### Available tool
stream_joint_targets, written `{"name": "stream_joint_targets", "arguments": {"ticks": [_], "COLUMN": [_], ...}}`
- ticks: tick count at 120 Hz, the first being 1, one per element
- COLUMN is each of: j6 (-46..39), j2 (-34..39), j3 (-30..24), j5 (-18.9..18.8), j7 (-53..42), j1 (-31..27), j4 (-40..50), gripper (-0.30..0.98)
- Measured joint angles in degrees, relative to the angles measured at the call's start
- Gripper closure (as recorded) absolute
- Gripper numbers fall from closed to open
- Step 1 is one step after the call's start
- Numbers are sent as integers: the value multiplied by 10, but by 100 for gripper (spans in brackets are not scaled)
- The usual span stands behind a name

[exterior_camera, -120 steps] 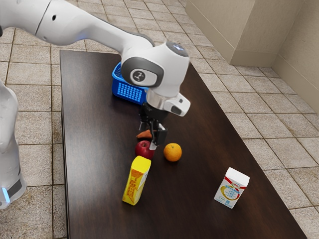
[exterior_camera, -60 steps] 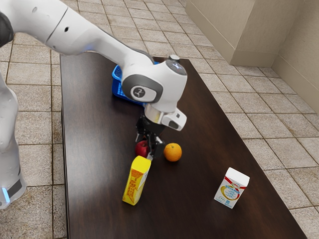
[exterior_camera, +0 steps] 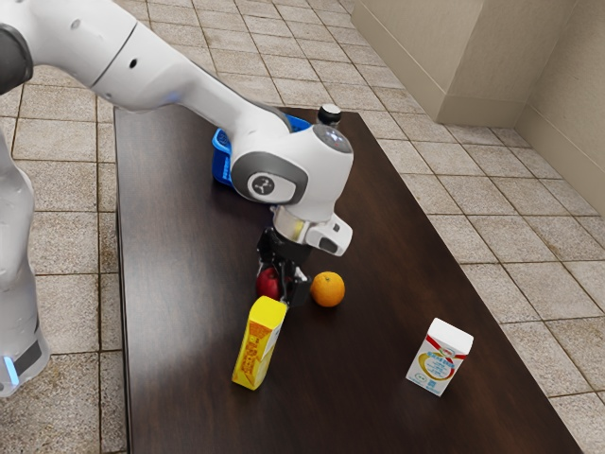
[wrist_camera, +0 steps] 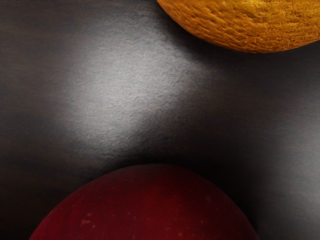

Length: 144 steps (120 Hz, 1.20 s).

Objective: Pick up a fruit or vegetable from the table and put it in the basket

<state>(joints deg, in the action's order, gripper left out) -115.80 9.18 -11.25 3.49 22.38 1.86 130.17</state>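
The red apple (exterior_camera: pixel 267 282) is set well in from the edges of the table (exterior_camera: pixel 180 331). A gap is left between it and the orange (exterior_camera: pixel 328 289); the yellow carton (exterior_camera: pixel 255 345) is seen near it. The apple is rounded, its pointing hidden. Whether it is gripped by the low-held gripper (exterior_camera: pixel 282 290) cannot be told.

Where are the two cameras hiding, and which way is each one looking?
Exterior view: it sits high up at the arm's side and looks down at a slant over the table; my arm and gripper show in it.
Wrist view: it rides on my arm, by the gripper, and looks down at the tabletop from close up.
Both see the red apple, the orange and part of the table.
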Motion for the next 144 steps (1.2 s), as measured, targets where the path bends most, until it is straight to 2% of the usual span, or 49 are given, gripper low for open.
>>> {"name": "stream_joint_targets", "arguments": {"ticks": [10, 18, 44, 53, 68, 78, 95, 108, 124, 144], "j6": [-2, -3, 1, 21, 64, 89, 124, 138, 146, 171], "j2": [-1, -1, 9, 42, 67, 69, 77, 67, 9, -151], "j3": [0, 0, -1, -7, -9, -10, -39, -49, -50, -47], "j5": [-3, -10, -19, -18, -15, -13, -13, -13, -15, -29], "j7": [1, 1, 4, 6, 7, 8, 7, 6, 6, 3], "j1": [0, 0, 0, 0, -7, -68, -234, -332, -395, -452], "j4": [0, 0, -6, -43, -97, -117, -149, -163, -217, -389], "gripper": [22, 28, 30, 33, 31, 32, 31, 31, 32, 32]}}
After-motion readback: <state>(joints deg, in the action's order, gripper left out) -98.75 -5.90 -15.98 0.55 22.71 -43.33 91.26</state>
